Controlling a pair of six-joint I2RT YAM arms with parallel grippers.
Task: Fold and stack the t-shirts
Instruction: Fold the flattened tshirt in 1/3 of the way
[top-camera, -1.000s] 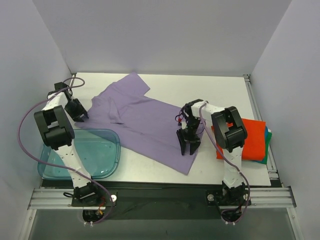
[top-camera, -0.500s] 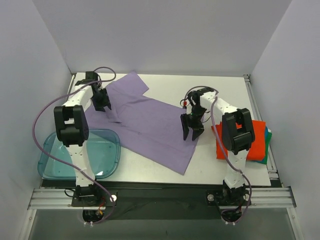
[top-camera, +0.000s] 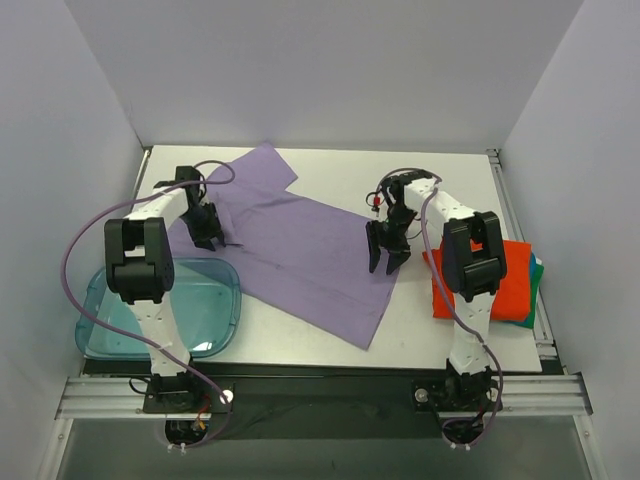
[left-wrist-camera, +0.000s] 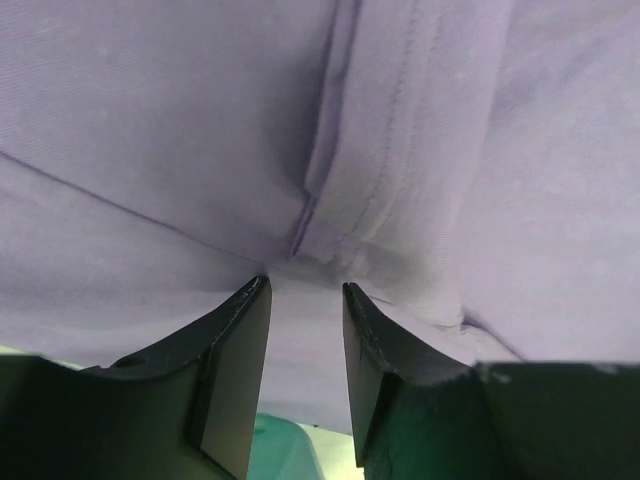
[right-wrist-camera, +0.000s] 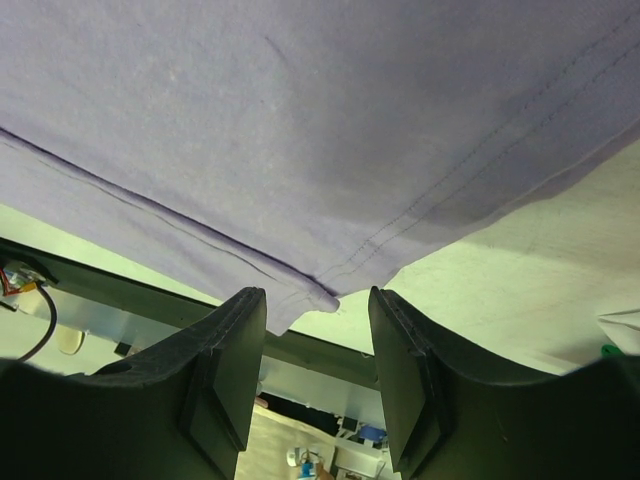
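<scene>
Colours: three plain cloths, one tinted tray.
Lavender-purple t-shirt (top-camera: 300, 250), plain, stitching in matching purple; orange-red t-shirt (top-camera: 500, 285), plain; green-teal t-shirt (top-camera: 537, 271) showing as a thin edge; tray (top-camera: 228, 300) translucent blue-teal; table (top-camera: 450, 190) white.

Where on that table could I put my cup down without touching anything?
Bare table shows in the far strip behind the purple shirt, and in the near strip between the blue tray and the orange-red shirt. The middle is crowded: the purple shirt spreads there, with the left hand and right hand at its two sides.
</scene>
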